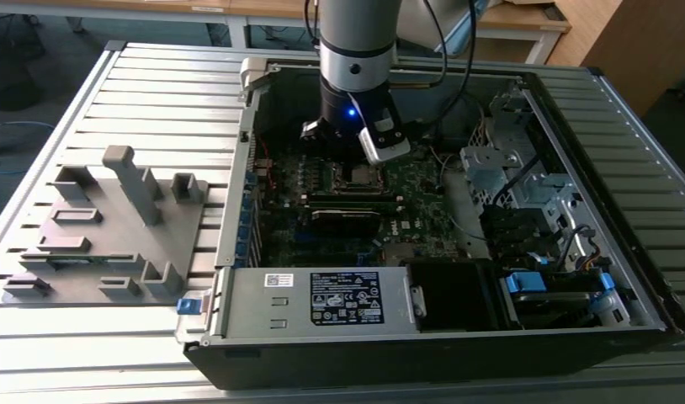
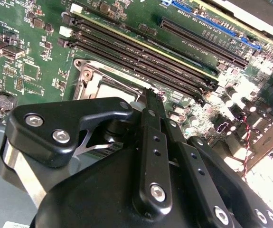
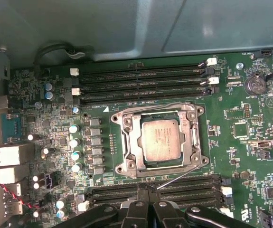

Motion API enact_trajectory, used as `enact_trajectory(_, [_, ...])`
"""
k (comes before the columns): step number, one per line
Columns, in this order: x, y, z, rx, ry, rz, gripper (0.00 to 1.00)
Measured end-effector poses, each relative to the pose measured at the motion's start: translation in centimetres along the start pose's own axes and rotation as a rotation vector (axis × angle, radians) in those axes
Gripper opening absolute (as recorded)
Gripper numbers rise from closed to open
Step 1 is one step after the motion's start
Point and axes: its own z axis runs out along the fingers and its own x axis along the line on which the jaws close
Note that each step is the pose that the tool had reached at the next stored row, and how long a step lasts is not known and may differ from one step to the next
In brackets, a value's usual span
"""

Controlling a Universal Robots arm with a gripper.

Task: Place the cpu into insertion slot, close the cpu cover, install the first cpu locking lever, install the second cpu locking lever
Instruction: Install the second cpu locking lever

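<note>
The cpu (image 3: 161, 139), a dull silver square, lies in the insertion slot (image 1: 359, 175) on the green motherboard. The cpu cover (image 3: 132, 142), a silver frame with a square window, lies down around the chip. A thin silver locking lever (image 3: 179, 176) slants out from the socket's corner toward my gripper (image 3: 148, 189). The black fingers are shut together, and their tip is right at the lever's free end. In the second wrist view the gripper (image 2: 148, 92) hangs just over the socket's edge (image 2: 96, 80). Whether it touches the lever is not clear.
Long black memory slots (image 3: 141, 80) run on both sides of the socket. Capacitors (image 3: 74, 142) stand beside it. The case wall (image 3: 127, 28) rises close behind. In the exterior view the arm (image 1: 354, 67) reaches into the open case, with a drive cage (image 1: 523, 185) and a grey fixture (image 1: 107, 227) nearby.
</note>
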Motion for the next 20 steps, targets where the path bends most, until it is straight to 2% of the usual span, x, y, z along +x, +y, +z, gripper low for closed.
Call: enact_trajectory(20, [0.02, -0.03, 0.57, 0.0001, 0.0001, 0.0, 0.1])
